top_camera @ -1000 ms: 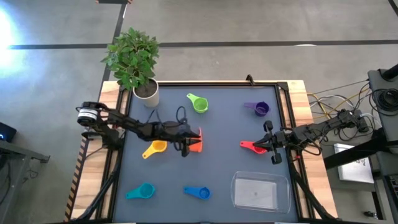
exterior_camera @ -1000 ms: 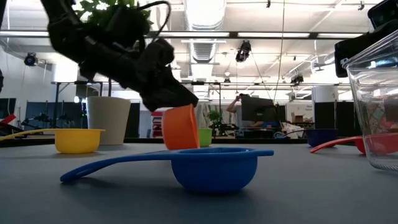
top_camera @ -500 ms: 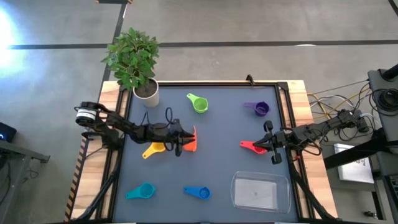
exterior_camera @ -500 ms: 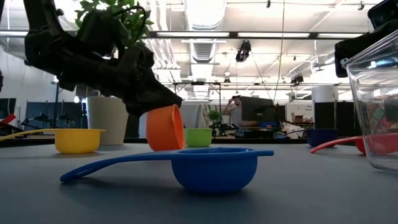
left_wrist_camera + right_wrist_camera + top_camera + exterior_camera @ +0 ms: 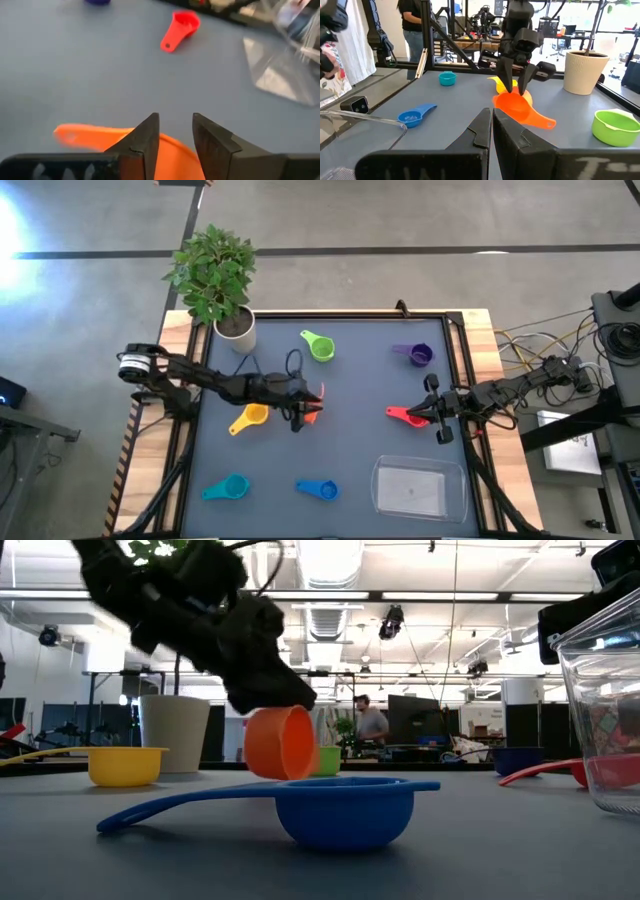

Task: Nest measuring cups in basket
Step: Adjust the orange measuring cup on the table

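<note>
Where left hand (image 5: 303,408) grips it, orange cup (image 5: 280,743) tips sideways.

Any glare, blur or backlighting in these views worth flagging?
High view: strong glare blows out the floor at the left edge. Low view: bright ceiling lights leave the left tool a dark silhouette over the orange cup; the clear basket is cut off at the right edge. Left wrist view: the red cup and basket look soft. Right wrist view: bright windows blow out the background along the top, leaving the arm and fingers dark.
</note>
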{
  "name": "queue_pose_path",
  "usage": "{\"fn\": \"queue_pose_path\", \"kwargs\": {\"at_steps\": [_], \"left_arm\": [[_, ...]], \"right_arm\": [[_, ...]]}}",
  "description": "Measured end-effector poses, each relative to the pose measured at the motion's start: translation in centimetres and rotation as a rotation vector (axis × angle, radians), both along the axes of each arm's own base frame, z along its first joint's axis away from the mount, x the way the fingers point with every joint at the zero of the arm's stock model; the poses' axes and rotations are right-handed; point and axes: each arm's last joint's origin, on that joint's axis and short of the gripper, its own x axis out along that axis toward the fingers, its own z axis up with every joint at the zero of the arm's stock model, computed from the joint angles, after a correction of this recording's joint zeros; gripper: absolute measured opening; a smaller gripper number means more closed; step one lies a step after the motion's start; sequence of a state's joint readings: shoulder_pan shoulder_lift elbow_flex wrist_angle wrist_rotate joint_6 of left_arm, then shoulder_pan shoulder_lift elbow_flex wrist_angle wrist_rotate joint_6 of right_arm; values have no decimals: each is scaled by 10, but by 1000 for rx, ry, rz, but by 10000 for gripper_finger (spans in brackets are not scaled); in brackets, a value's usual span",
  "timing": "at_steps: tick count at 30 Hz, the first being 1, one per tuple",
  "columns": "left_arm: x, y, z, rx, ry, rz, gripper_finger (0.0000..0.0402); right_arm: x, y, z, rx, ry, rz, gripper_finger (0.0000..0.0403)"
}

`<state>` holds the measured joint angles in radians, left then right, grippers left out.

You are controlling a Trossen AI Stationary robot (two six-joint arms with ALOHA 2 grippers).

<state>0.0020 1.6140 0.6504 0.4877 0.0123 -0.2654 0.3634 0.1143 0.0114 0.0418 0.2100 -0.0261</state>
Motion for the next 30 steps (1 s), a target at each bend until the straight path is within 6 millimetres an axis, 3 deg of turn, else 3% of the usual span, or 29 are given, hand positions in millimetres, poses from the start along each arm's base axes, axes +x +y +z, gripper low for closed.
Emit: {"fn": "queue_pose_path", "kwargs": {"at_steps": [8, 14, 22, 30], "left_arm": [[27, 3, 52, 129, 275, 48, 156], [45, 7, 72, 248, 532, 93, 186], [68, 16, 64, 335, 659, 18, 201], [69, 38, 50, 296, 710, 38, 201]], "right_arm": [[0, 0, 0, 0, 0, 0, 9], [0, 0, 0, 0, 0, 0, 9], [0, 0, 0, 0, 1, 0, 9], [0, 0, 0, 0, 0, 0, 9]]}}
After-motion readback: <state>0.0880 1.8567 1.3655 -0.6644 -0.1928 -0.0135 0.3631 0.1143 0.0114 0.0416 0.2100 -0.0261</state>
